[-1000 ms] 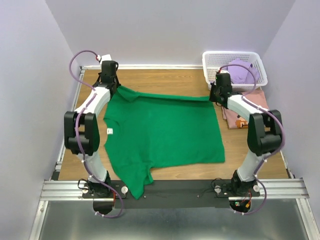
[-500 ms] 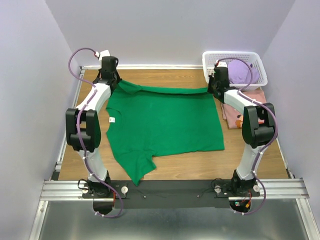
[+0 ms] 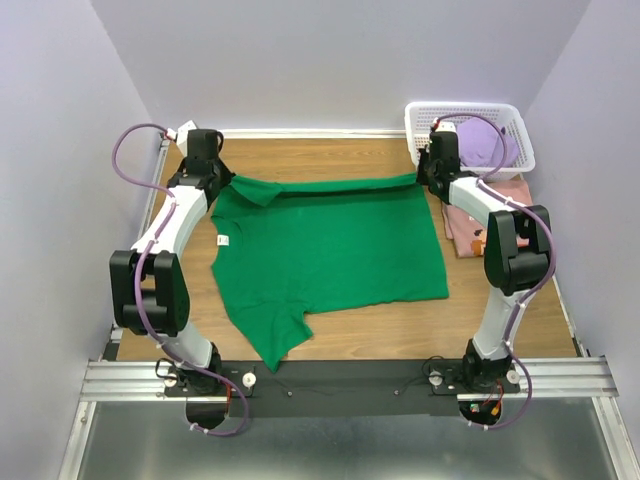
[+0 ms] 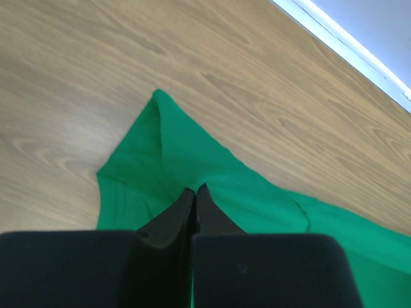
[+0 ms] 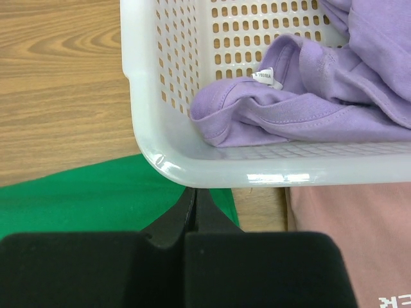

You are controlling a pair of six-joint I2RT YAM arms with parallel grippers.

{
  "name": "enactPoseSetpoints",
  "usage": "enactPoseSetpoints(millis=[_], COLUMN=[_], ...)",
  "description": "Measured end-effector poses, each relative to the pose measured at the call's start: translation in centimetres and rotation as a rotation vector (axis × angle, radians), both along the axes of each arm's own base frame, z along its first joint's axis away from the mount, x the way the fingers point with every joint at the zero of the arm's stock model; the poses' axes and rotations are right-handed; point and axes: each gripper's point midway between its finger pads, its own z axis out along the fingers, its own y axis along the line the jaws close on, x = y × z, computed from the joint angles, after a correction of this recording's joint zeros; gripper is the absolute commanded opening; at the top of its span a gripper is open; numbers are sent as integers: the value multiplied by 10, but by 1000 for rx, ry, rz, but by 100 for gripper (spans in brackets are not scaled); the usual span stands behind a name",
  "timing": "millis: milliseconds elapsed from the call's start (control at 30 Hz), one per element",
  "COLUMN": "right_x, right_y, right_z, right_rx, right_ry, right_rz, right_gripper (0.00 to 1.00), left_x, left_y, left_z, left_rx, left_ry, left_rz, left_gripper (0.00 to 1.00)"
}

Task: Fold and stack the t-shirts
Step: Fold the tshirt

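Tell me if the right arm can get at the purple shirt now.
Probably not yet: the right pincer is shut on the green shirt. Once freed, likely yes; the purple shirt lies in the open basket just beyond.

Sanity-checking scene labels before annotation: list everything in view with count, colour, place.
green t-shirt: 1, bright green, spread over the middle of the table, far edge pinched at both corners
pink t-shirt: 1, dusty pink with print, at the table's right side, just in front of the basket
purple t-shirt: 1, lavender, bunched inside the basket
basket: 1, white plastic lattice, far right corner
table: 1, light wood, under the shirts
left end effector: 1, black, shut on the green t-shirt's far left corner
right end effector: 1, black, shut on its far right corner, next to the basket
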Motion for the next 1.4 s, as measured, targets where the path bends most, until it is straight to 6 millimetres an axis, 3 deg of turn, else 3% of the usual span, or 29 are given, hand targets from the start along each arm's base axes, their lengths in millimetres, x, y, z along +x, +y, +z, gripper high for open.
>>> enactPoseSetpoints(millis=[433, 667, 900, 1100, 1400], right_x=[-1, -2, -11, -18, -26], right_y=[-3, -9, -11, -12, -17], right_z=[-1, -4, -18, -26, -34], right_rx=[-2, 12, 34, 46, 60], right_ry=[14, 26, 60, 89, 132], right_rz=[-5, -27, -52, -66, -92], right_gripper=[1, 1, 1, 1, 1], left_x=[-47, -69, -94, -104, -105], left_y=[-25, -30, -29, -31, -31], left_z=[-16, -19, -43, -61, -55], left_rx=[-205, -255, -275, -286, -279], left_ry=[42, 45, 88, 132, 118], left_rz=[-2, 11, 34, 37, 27], left_gripper=[6, 6, 6, 6, 6])
